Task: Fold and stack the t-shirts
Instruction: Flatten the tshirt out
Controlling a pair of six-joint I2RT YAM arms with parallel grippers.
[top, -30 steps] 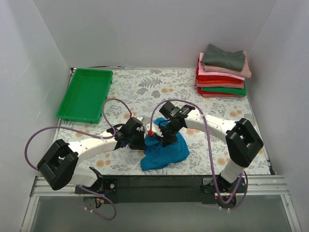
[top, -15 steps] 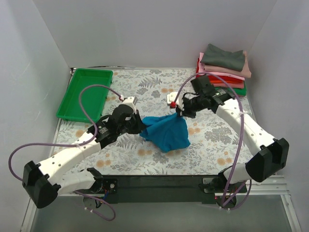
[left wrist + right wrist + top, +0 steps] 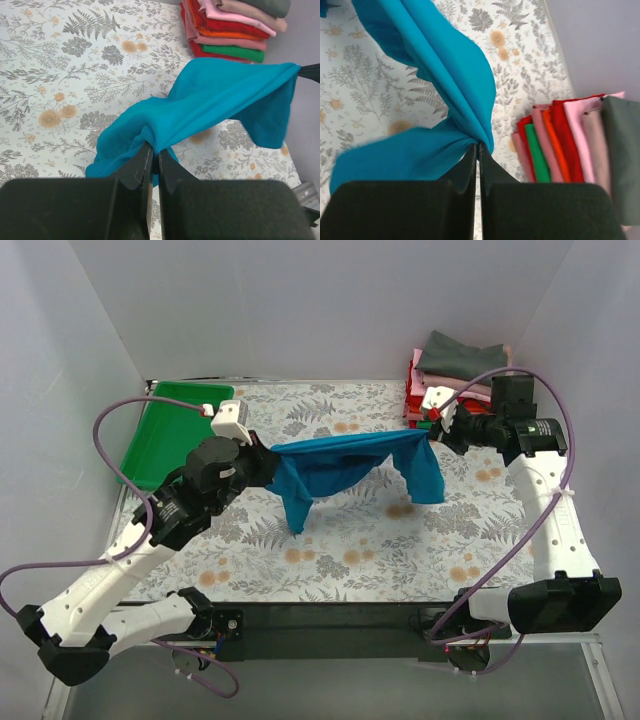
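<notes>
White walls enclose a table covered in a floral-print cloth.

Item one: the teal-blue t-shirt is off the table and slung in the air between my two arms. My left pincer is clamped on a bunched gather of fabric at its left end. My right pincer is clamped on the opposite end, towards the back right corner. The upper edge runs fairly taut between the two grips. Two loose lobes droop below, one near each grip. I cannot tell from above whether either lobe touches the table.

Item two: a stack of folded t-shirts stands in the back right corner, with grey on top and pink, red, orange and green layers beneath. It is close behind my right pincer but not touching it.

Item three: a green plastic tray sits at the back left, well apart from the work.

Assessment: several shirts are already folded and stacked. The teal one is not yet folded at all. I judge the step in hand to be spreading it out. It remains to lay it flat, fold it and set it on the stack.

Risk noted: both grips hold gathered cloth rather than clean corners, so the shirt may land twisted.
</notes>
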